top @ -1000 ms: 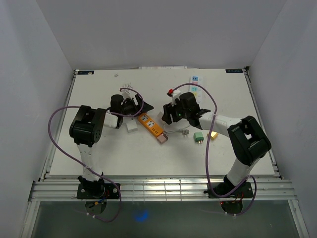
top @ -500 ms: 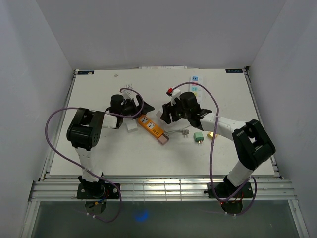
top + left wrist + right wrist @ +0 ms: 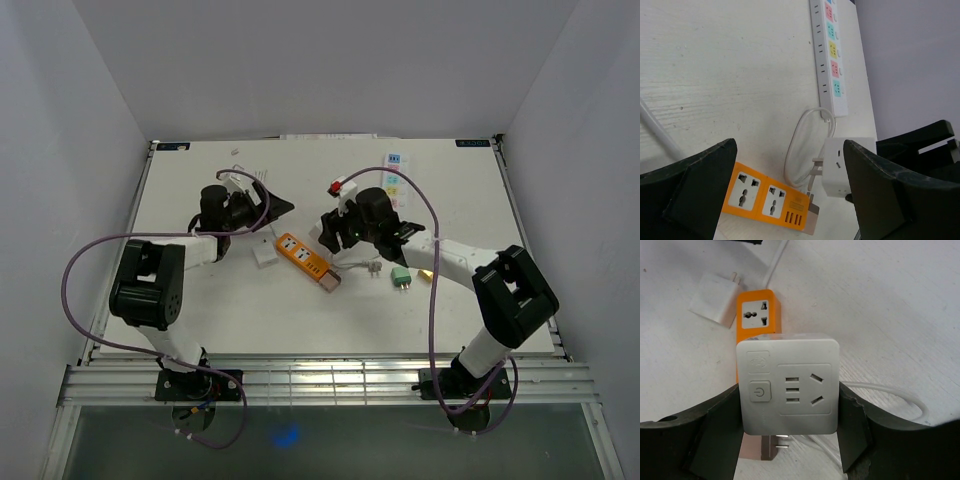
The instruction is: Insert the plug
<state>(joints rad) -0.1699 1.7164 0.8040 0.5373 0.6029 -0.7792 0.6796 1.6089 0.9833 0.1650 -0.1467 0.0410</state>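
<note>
My right gripper [image 3: 336, 229] is shut on a white cube adapter [image 3: 788, 390], its fingers [image 3: 715, 435] pressing both sides. The adapter's metal prongs point left, just above the grey end of the orange power strip [image 3: 305, 258]. In the right wrist view the orange strip [image 3: 759, 315] lies behind the adapter. My left gripper [image 3: 272, 208] is open and empty, held up-left of the strip. In the left wrist view the strip [image 3: 767, 202] and the held adapter [image 3: 845, 167] show between its jaws.
A small white charger [image 3: 266, 255] lies left of the orange strip. A long white power strip with coloured sockets [image 3: 393, 180] lies at the back. A green plug [image 3: 401, 278], a yellow piece [image 3: 428, 272] and a white cable [image 3: 360, 265] lie right of the strip.
My left gripper has drawn back up and left, away from the orange strip. My right gripper has moved slightly left with the adapter, rising a little.
</note>
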